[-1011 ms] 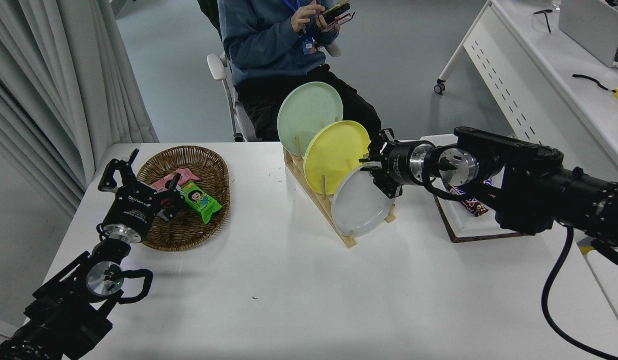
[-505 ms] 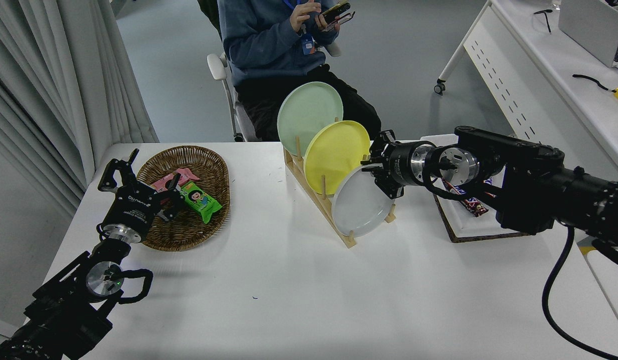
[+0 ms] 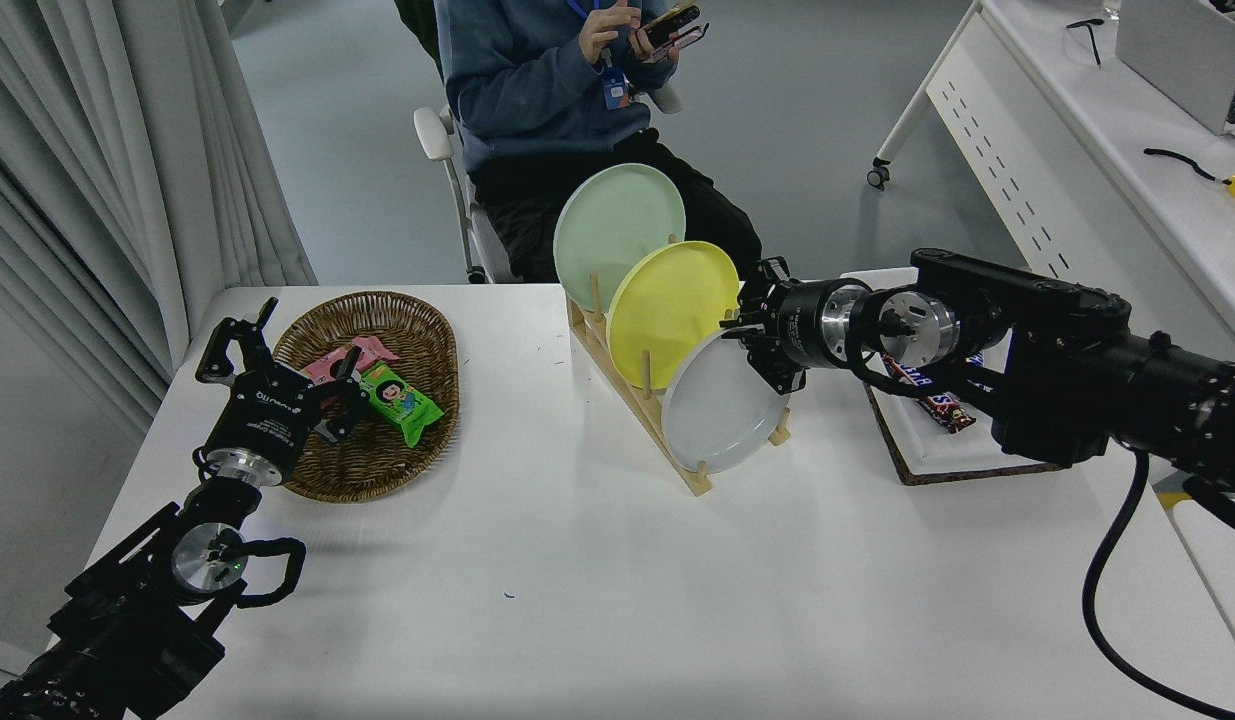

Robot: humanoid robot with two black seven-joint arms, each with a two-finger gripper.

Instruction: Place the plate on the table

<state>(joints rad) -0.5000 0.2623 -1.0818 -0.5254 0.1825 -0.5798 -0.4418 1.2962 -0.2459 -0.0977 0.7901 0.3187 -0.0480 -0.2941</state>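
Your right gripper point(image 3: 747, 345) reaches in at the upper rim of the light-grey plate point(image 3: 719, 415), which stands on edge in the wooden rack point(image 3: 645, 412) on the desk point(image 3: 577, 580); its fingers are closed on the rim. The left gripper point(image 3: 277, 350) is parked, fingers spread, over the wicker basket point(image 3: 377, 465).

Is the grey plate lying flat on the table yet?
No, the grey plate stands on edge in the wooden rack, in front of the yellow plate, with the right claw at its top rim.

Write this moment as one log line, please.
right tool: at grey plate top rim | plate: upright in rack | left tool: parked over basket
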